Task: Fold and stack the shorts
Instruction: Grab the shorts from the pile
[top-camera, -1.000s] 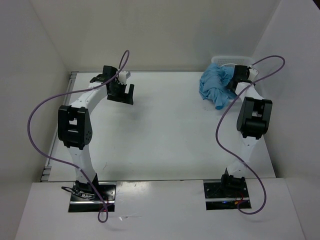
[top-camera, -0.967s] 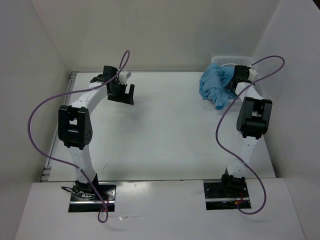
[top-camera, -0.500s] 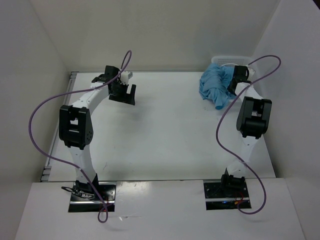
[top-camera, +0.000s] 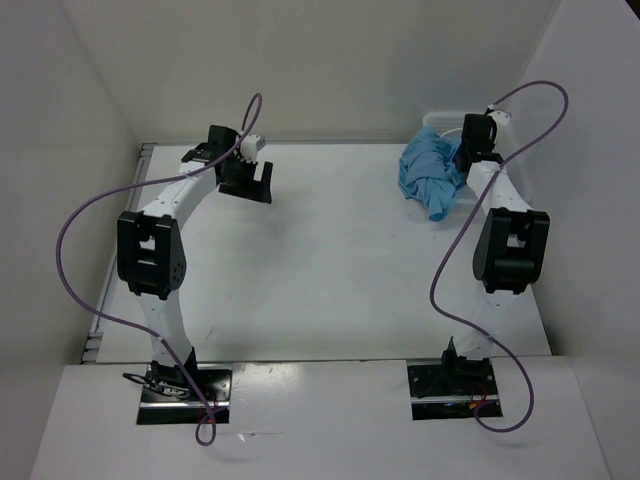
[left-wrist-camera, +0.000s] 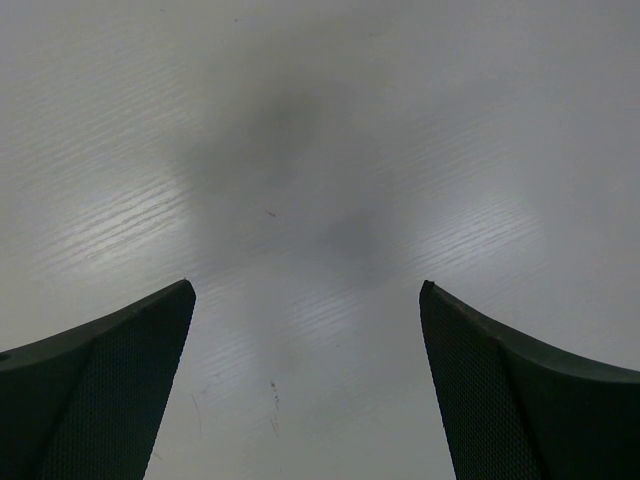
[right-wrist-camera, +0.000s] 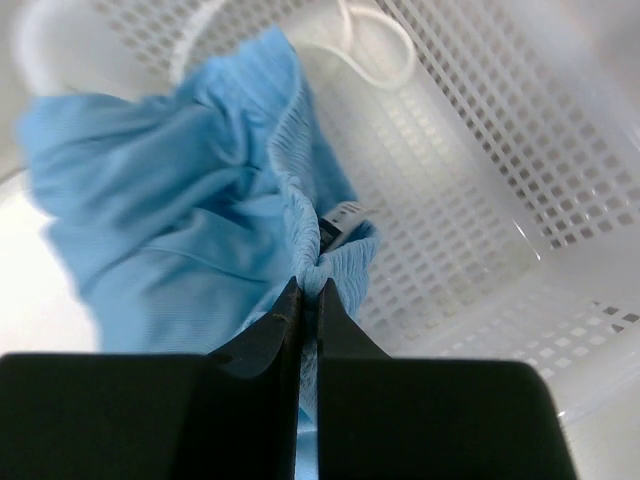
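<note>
The light blue shorts (top-camera: 428, 172) hang crumpled over the front rim of the white mesh basket at the far right, part of them resting on the table. In the right wrist view my right gripper (right-wrist-camera: 309, 290) is shut on the ribbed waistband of the shorts (right-wrist-camera: 190, 180), with a small label beside the pinch. The white drawstring (right-wrist-camera: 372, 60) loops inside the basket. From above, the right gripper (top-camera: 470, 152) sits at the shorts' right edge. My left gripper (top-camera: 248, 186) stands far off at the back left, open over bare table, its fingers (left-wrist-camera: 120, 390) wide apart.
The white mesh basket (top-camera: 462, 114) stands in the far right corner against the walls; its perforated floor (right-wrist-camera: 470, 190) fills the right wrist view. White walls enclose the table at the back and sides. Purple cables arc from both arms.
The right gripper has closed on the shorts' waistband and its wrist has risen and swung toward the basket. The left arm has barely moved.
</note>
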